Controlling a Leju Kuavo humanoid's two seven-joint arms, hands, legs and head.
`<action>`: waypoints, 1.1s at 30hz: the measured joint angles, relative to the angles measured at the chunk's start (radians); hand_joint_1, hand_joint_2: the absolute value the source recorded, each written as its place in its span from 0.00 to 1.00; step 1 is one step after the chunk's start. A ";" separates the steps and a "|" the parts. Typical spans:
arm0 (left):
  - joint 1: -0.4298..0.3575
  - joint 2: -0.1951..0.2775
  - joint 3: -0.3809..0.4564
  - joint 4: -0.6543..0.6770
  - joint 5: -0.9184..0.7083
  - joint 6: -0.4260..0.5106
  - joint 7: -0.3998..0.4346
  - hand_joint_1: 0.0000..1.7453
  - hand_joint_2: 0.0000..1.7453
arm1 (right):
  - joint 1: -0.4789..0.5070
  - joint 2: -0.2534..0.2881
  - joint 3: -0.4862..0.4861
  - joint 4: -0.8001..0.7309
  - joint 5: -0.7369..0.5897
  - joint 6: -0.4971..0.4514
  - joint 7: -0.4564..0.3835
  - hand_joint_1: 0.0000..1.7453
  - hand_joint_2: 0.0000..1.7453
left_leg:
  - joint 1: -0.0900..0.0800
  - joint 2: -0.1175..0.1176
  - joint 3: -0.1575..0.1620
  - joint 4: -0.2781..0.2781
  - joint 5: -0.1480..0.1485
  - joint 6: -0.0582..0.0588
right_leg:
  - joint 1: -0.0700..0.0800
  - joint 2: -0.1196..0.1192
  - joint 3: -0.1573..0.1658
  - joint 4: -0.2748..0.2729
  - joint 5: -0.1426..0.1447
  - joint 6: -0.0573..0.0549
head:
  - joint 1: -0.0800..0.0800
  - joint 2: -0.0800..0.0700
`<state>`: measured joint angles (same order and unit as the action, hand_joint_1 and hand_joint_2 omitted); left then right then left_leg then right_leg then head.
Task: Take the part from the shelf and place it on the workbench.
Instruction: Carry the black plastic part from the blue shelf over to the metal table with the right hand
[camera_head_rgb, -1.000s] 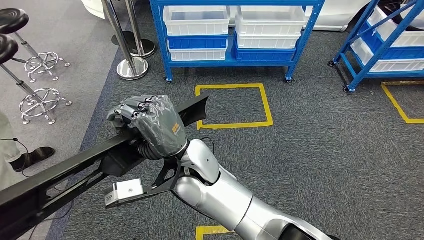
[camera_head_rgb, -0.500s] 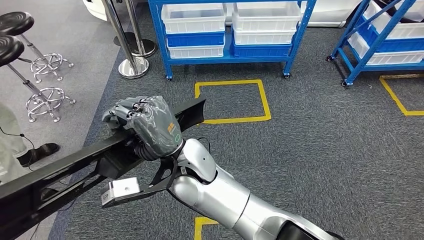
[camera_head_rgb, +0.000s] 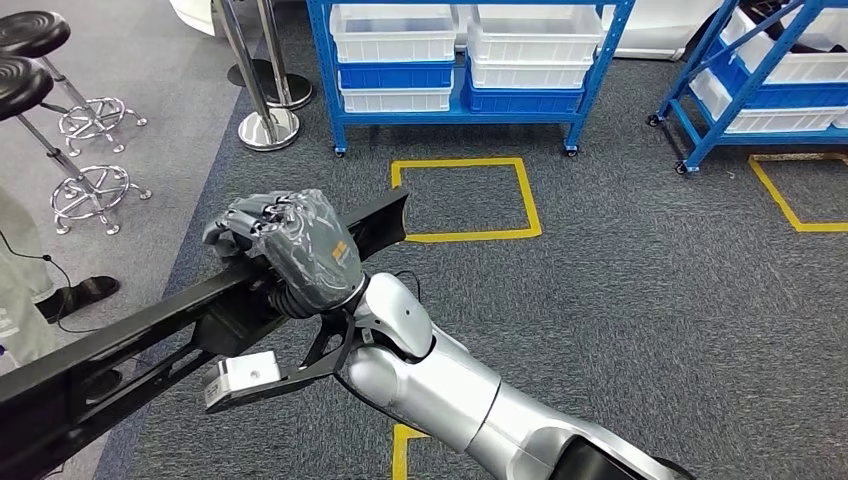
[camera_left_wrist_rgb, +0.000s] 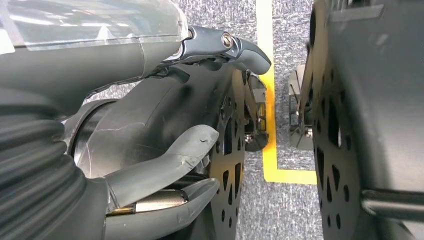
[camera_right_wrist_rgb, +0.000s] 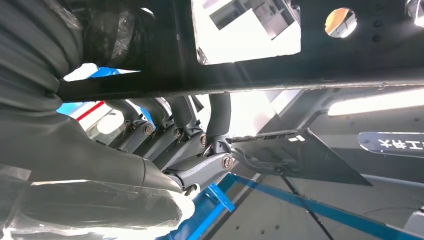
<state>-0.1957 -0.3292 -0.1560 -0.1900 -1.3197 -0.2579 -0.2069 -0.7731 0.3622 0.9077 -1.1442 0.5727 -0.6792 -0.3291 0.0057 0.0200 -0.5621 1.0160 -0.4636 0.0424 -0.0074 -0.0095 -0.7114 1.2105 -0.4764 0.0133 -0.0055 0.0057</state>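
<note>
The part is a long black metal beam with cut-outs. It runs from the lower left corner of the head view up to a flared end above the carpet. My right hand grips it from below near that end, with fingers wrapped over its top edge. In the right wrist view the fingers hook around the beam from beneath. My left hand hangs at my side over the carpet, holding nothing, with thumb and fingers apart.
A blue shelf with white bins stands ahead, and a second blue rack is at the right. Stools and metal posts are at the left. A person is at the left edge. Yellow tape square marks the carpet.
The whole view has shifted slightly, so the camera has moved. My right hand keeps the same grip on the beam.
</note>
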 joint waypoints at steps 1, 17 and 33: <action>0.000 0.000 -0.001 0.000 0.001 0.000 0.000 0.00 1.00 | -0.001 0.000 0.001 0.000 0.000 0.000 0.000 1.00 1.00 | -0.002 0.004 -0.001 0.003 -0.002 -0.002 | 0.004 -0.017 0.040 -0.068 0.020 -0.006 | 0.000 0.000; -0.006 0.004 -0.064 0.000 0.053 -0.016 -0.002 0.00 1.00 | -0.014 0.006 0.003 0.017 0.006 -0.001 -0.004 1.00 1.00 | 0.006 -0.061 -0.025 0.069 -0.014 -0.043 | 0.007 0.078 0.070 -0.172 0.062 -0.040 | -0.001 0.000; -0.006 0.006 -0.108 0.002 0.055 -0.009 0.001 0.00 1.00 | -0.013 -0.001 -0.003 0.023 0.039 0.005 -0.012 1.00 1.00 | -0.005 0.062 -0.010 0.003 0.001 -0.018 | 0.003 -0.050 0.063 -0.146 0.042 -0.004 | 0.000 0.000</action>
<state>-0.2020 -0.3231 -0.2642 -0.1881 -1.2647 -0.2667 -0.2055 -0.7864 0.3615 0.9052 -1.1209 0.6115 -0.6745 -0.3408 0.0008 0.0820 -0.5716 1.0195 -0.4622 0.0243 -0.0041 -0.0591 -0.6481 1.0640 -0.4346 0.0092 -0.0053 0.0057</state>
